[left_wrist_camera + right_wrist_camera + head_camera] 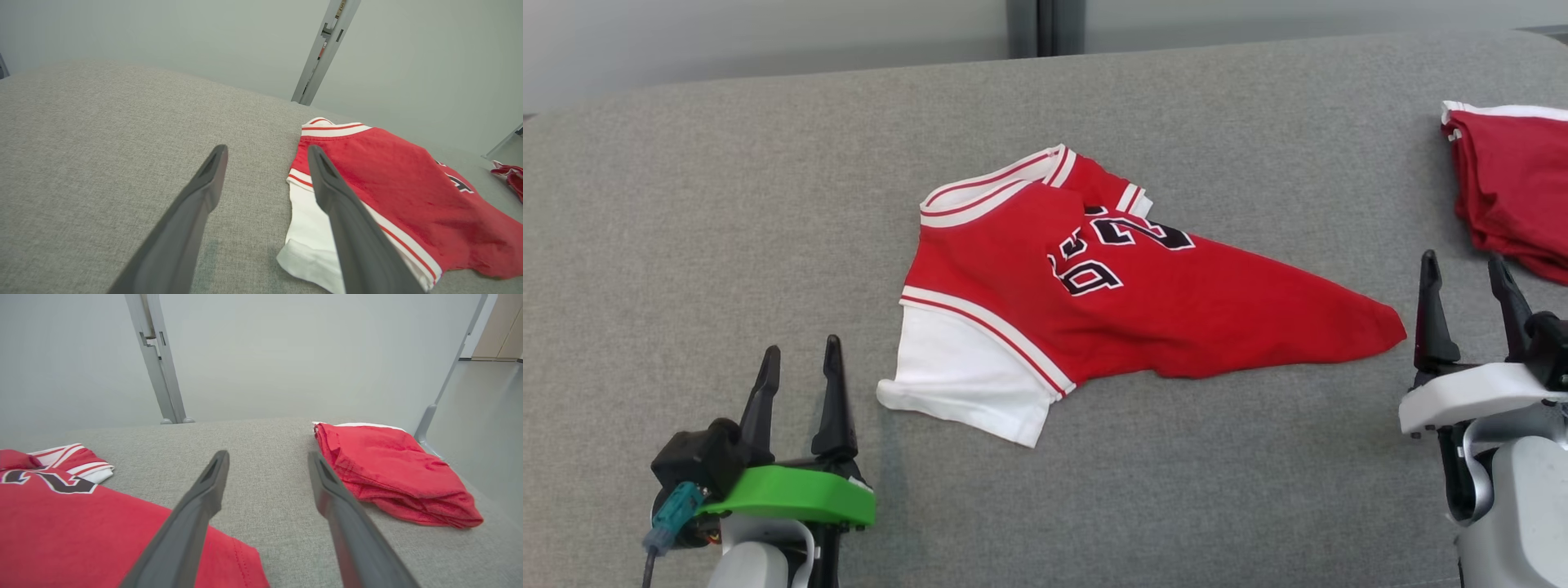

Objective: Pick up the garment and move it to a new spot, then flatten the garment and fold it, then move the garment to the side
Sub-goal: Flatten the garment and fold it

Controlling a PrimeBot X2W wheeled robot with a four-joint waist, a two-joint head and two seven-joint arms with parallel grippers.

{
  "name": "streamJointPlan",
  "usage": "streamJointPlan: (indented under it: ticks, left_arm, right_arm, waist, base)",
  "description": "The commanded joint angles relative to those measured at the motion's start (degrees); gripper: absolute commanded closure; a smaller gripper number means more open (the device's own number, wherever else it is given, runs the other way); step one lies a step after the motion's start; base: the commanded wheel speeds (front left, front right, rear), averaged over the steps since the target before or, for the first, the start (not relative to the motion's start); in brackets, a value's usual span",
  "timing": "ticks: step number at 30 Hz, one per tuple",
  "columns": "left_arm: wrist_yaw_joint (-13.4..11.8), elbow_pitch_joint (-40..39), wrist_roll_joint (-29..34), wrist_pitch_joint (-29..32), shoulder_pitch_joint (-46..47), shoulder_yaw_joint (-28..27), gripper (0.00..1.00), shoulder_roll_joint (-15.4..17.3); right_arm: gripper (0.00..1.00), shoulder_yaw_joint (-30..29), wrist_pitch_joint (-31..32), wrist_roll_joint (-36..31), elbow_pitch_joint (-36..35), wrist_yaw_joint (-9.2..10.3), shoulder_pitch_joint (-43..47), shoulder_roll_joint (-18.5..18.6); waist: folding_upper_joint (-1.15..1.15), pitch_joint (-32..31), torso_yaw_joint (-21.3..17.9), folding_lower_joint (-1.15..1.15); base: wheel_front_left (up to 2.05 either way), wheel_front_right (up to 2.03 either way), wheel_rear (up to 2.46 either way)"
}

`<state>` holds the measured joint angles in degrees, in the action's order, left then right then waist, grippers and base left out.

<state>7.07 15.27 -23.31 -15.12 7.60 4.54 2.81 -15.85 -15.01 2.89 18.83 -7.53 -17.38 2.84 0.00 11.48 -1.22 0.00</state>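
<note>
Lying just beyond the right claw (1462,260), a folded red cloth (1515,180)

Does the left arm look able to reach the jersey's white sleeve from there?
Probably yes: the left gripper stands open beside the white sleeve, with bare grey surface between them and nothing in the way.

Red jersey (1143,302), white sleeve, half-folded, rumpled, lying mid grey surface.
</note>
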Motion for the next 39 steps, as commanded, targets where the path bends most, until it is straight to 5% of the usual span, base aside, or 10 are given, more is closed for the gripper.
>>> streamJointPlan:
  ticks: [1,18,39]
  left_arm:
    - [0.23,0.18,-0.01,-0.02,-0.60,0.00,0.00,0.17]
    - [0.07,1.03,-1.21,-0.02,-5.78,2.93,0.00,0.18]
    - [0.20,7.42,-1.45,0.44,-4.00,7.88,0.00,0.27]
  right_arm:
    - [0.00,0.86,-0.16,-0.11,-1.26,0.09,1.35,0.13]
    - [0.00,8.43,-0.08,2.40,1.38,0.09,7.78,0.17]
    - [0.00,10.66,-0.23,3.20,1.31,0.09,8.68,0.16]
  waist:
    - [0.00,-0.53,0.12,0.00]
    - [0.00,-7.34,1.97,0.00]
    - [0.00,-8.30,0.75,0.00]
  base:
    - [0.00,0.00,0.00]
    - [0.00,0.00,0.00]
    - [0.00,0.00,0.00]
